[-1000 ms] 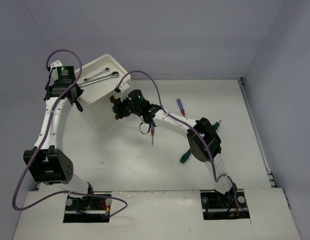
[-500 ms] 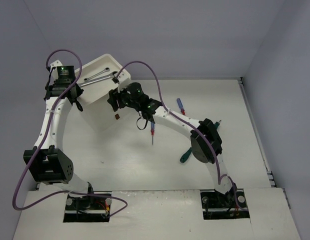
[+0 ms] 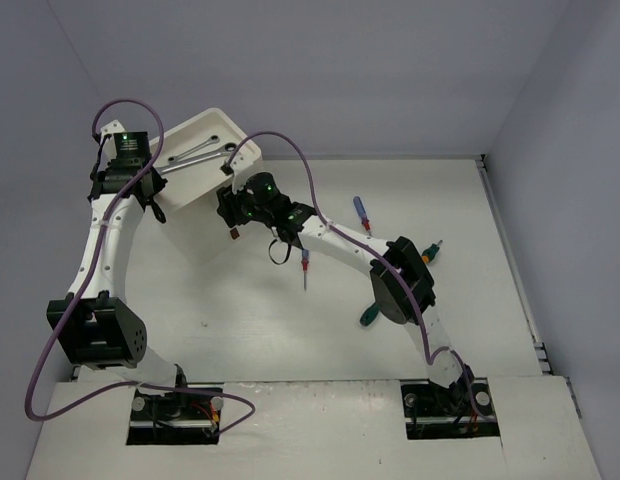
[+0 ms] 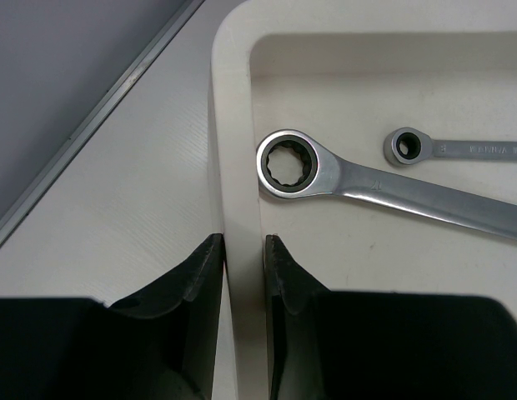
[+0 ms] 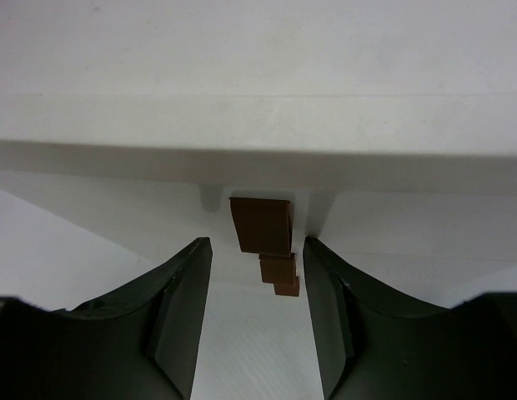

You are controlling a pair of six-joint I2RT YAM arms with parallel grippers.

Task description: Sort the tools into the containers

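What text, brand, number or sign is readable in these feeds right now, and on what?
Smaller ratchet wrench in the tray: stamped lettering along its shank, too blurred to read.
Larger ratchet wrench: a faint mark on the shank, unreadable.
No other text is readable in any view.

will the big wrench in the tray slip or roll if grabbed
The big wrench looks like polished steel: probably stiff, heavy for its size, slippery. It lies flat in the tray, so it likely slides rather than rolls.
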